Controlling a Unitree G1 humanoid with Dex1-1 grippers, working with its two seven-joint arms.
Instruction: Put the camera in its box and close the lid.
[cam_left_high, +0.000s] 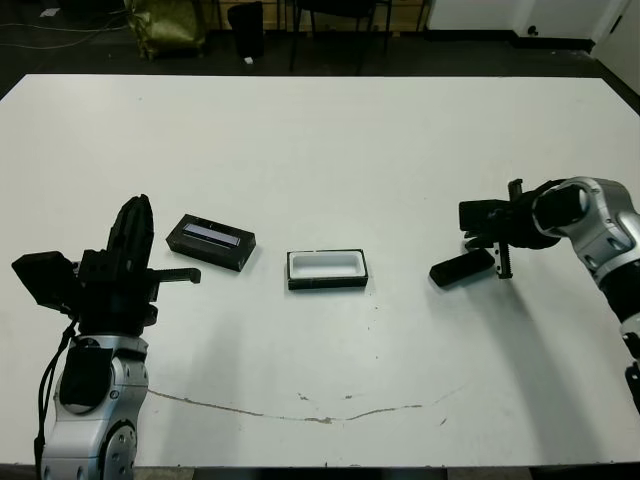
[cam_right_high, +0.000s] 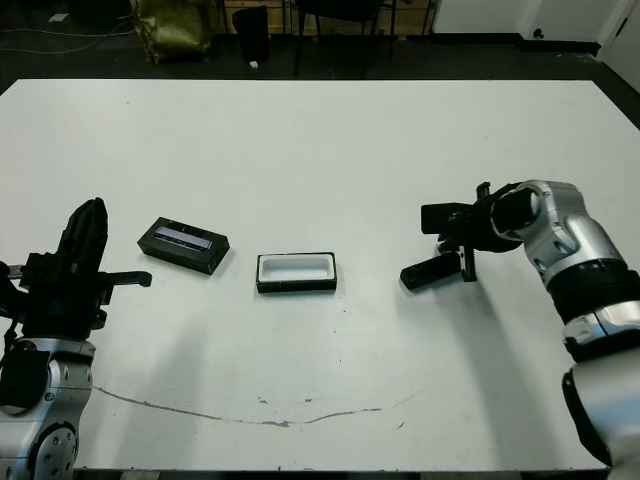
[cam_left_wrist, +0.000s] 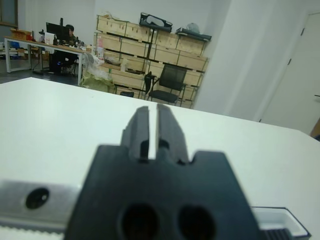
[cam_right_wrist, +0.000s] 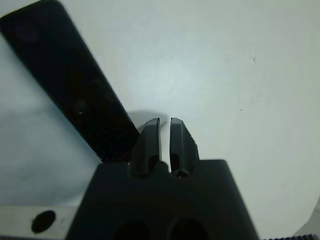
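Observation:
The camera (cam_left_high: 462, 268) is a flat black slab lying on the table at the right. My right gripper (cam_left_high: 504, 268) points down just beside the camera's right end, fingers (cam_right_wrist: 150, 140) shut with nothing between them; in the right wrist view the camera (cam_right_wrist: 70, 95) lies next to them. The box (cam_left_high: 327, 269), a shallow black tray with white lining, sits open at the table's middle. The lid (cam_left_high: 210, 240), black with a glossy strip, lies to its left. My left gripper (cam_left_high: 138, 205) is shut and empty, left of the lid and apart from it.
The white table (cam_left_high: 320, 150) has a thin crack line (cam_left_high: 300, 405) near its front edge. Beyond the far edge stand chairs (cam_left_high: 340, 15) and a yellow bag (cam_left_high: 165, 25). The left wrist view shows shelves of crates and a person at a desk far off.

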